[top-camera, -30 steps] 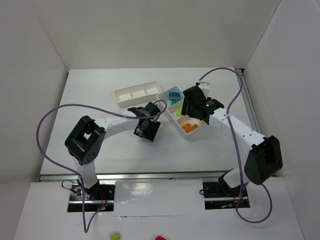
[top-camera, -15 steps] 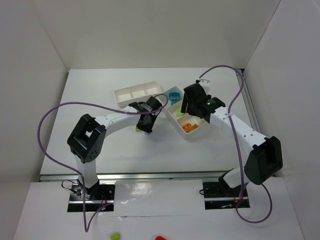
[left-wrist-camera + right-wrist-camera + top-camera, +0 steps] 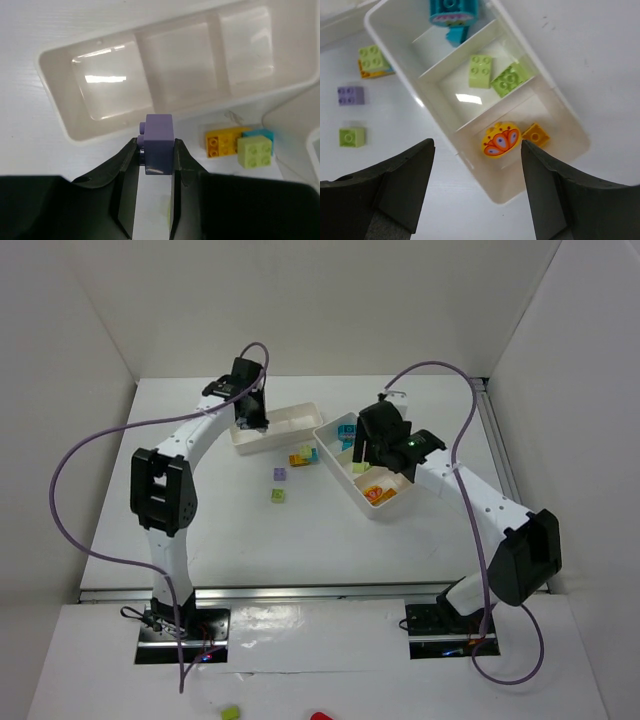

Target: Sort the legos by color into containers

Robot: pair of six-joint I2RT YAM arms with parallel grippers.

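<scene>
My left gripper (image 3: 156, 151) is shut on a pale purple lego (image 3: 159, 144) and hangs just in front of the empty white three-compartment container (image 3: 55, 95), at its left end (image 3: 290, 420) in the top view. My right gripper (image 3: 477, 165) stands open above the second container (image 3: 435, 120), which holds a teal lego (image 3: 454, 10), two lime legos (image 3: 480, 71) and yellow-orange pieces (image 3: 501, 140). Loose on the table lie a purple lego (image 3: 281, 475), a lime lego (image 3: 278, 495) and a small orange, lime and teal cluster (image 3: 303, 457).
A silver metal rail (image 3: 300, 590) runs along the table's near edge by the arm bases. White walls close in the table at the back and both sides. The two containers meet at an angle near the middle back.
My left gripper closed on a purple lego in the table's middle, then swung back and left to the empty container. The right arm has hardly moved.
</scene>
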